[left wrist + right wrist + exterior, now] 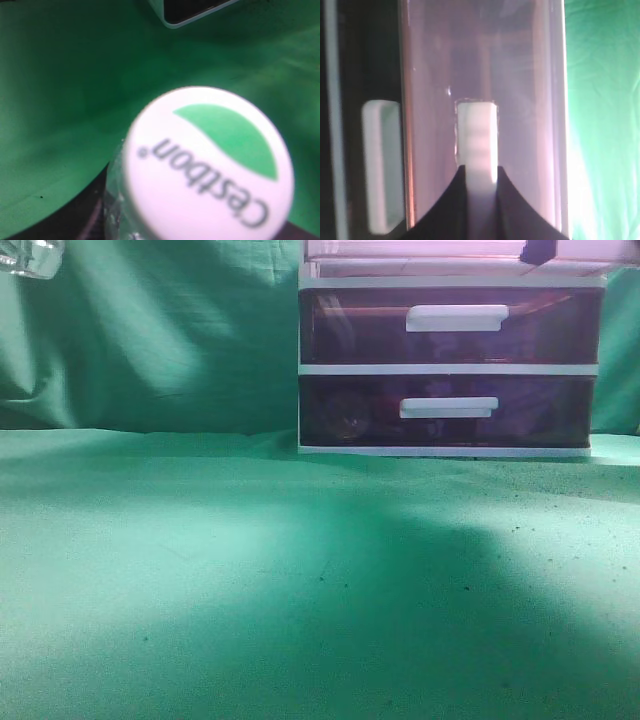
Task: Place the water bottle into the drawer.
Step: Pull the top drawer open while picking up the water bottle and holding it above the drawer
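The water bottle (210,165) is clear plastic with a white cap bearing a green leaf, and the cap fills the left wrist view. My left gripper (75,222) shows only as a dark edge beneath it and holds the bottle in the air. In the exterior view the bottle's base (25,255) shows at the top left corner. The drawer (520,75) has a see-through purple front. My right gripper (479,172) is shut on its white bar handle (477,135). In the exterior view the drawer (420,250) sits at the top edge and looks pulled forward.
Two like purple drawers (450,325) (450,410) with white handles sit shut below in the white frame. The unit's corner shows in the left wrist view (185,12). Green cloth (250,570) covers the table and backdrop.
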Robot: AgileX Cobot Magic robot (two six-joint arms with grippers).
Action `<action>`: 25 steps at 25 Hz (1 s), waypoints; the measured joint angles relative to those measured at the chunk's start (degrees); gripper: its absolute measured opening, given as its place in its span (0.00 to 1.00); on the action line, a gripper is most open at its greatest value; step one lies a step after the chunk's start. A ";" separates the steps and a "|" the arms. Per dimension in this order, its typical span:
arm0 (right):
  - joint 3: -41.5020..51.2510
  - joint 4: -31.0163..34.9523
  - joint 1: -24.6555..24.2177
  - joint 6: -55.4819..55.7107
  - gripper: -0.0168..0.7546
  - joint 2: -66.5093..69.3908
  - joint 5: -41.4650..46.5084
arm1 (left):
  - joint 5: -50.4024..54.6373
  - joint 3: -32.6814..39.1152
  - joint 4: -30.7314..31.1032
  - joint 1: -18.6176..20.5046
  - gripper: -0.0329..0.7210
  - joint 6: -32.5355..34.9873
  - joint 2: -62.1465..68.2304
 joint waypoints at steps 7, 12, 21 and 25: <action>13.99 0.97 3.71 0.56 0.13 -12.42 0.07 | 0.00 0.00 -1.96 0.00 0.44 0.00 0.00; 17.49 1.59 4.09 0.55 0.13 -14.76 -0.74 | 0.04 0.00 -6.11 0.00 0.44 0.00 -0.76; 17.86 1.59 4.18 0.55 0.13 -14.85 -0.97 | 0.41 -6.77 -14.21 0.00 0.44 2.54 -1.53; 17.85 1.62 4.18 0.55 0.13 -14.89 -0.97 | 0.50 -20.54 -18.26 0.00 0.44 3.42 3.16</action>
